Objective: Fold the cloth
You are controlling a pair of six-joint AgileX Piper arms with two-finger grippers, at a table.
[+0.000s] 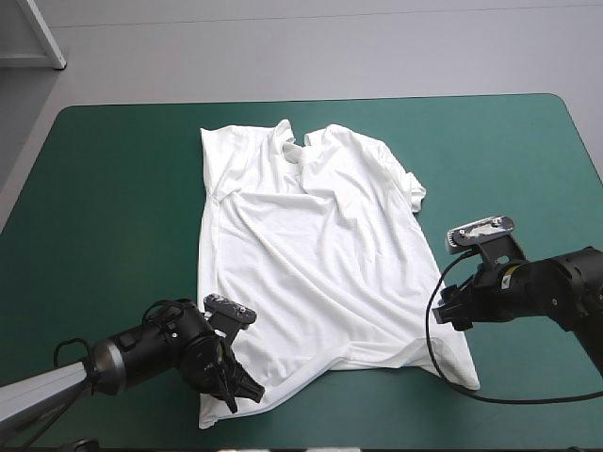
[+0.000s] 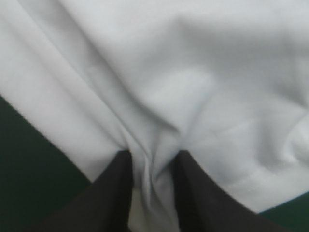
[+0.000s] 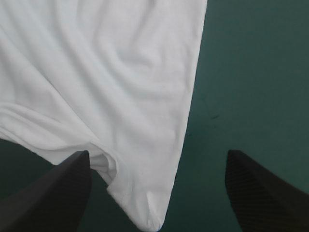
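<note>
The left end effector (image 1: 242,396) hides part of the T-shirt (image 1: 311,254) hem.

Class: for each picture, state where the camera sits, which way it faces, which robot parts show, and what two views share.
High view: above, behind the robot, facing forward-down at the T-shirt on the teal-green cover; left gripper and right gripper show.
Left wrist view: above that wrist, looking along black fingers closing on the T-shirt.
Right wrist view: above that wrist, looking between open fingers at the T-shirt's near corner.
Shared: the right wrist and high views show that corner.
</note>
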